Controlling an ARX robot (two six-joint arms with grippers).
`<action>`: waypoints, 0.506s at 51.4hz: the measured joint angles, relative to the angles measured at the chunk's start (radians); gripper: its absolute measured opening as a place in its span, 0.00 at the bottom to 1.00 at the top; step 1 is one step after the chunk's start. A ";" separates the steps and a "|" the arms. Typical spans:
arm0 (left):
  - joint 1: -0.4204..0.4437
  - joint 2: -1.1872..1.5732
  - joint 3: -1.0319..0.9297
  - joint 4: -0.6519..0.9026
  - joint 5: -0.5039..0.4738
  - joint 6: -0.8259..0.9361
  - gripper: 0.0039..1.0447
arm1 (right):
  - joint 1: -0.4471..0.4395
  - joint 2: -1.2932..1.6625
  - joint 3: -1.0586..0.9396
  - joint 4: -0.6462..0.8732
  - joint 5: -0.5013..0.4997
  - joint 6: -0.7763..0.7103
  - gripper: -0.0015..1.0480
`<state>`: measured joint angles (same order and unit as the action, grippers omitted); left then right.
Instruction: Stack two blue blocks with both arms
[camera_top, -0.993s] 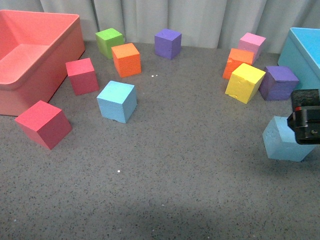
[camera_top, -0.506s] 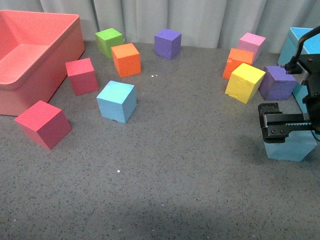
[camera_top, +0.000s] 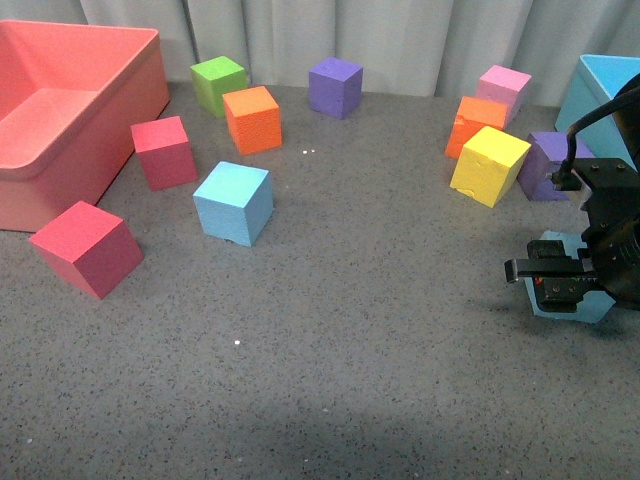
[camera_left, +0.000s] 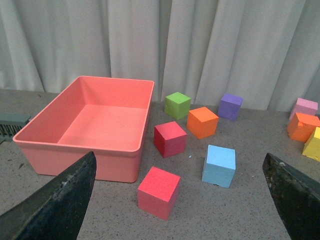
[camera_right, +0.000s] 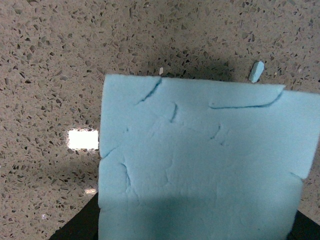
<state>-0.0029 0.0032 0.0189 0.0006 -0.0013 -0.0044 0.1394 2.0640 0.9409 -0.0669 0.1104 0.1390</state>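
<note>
One light blue block (camera_top: 233, 203) rests on the grey table left of centre; the left wrist view shows this blue block (camera_left: 219, 165) too. The second blue block (camera_top: 556, 244) sits at the right, mostly covered by my right gripper (camera_top: 560, 275), which is closing and low over it. In the right wrist view that block (camera_right: 200, 165) fills the space between the dark fingers (camera_right: 75, 231) of the right gripper (camera_right: 195, 232). My left gripper (camera_left: 175, 210) is open and held back from the cubes, its fingers (camera_left: 55, 205) at the frame's lower corners. It is out of the front view.
A salmon bin (camera_top: 110, 150) stands at the left and a turquoise bin (camera_top: 605, 95) at the far right. Red cubes (camera_top: 86, 247), two orange cubes (camera_top: 252, 119), green (camera_top: 219, 84), purple (camera_top: 335, 86), yellow (camera_top: 489, 165) and pink (camera_top: 504, 88) cubes are scattered around.
The right arm has come in from the right edge and dropped lower, so its gripper now sits over the right blue block. The other cubes have not moved.
</note>
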 joint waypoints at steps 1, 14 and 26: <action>0.000 0.000 0.000 0.000 0.000 0.000 0.94 | 0.002 -0.002 -0.001 0.000 -0.001 0.001 0.49; 0.000 0.000 0.000 0.000 0.000 0.000 0.94 | 0.087 -0.052 0.025 -0.026 -0.042 0.048 0.44; 0.000 0.000 0.000 0.000 0.000 0.000 0.94 | 0.293 0.151 0.349 -0.158 -0.036 0.130 0.43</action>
<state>-0.0029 0.0032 0.0189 0.0006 -0.0013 -0.0044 0.4324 2.2154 1.2903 -0.2245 0.0742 0.2691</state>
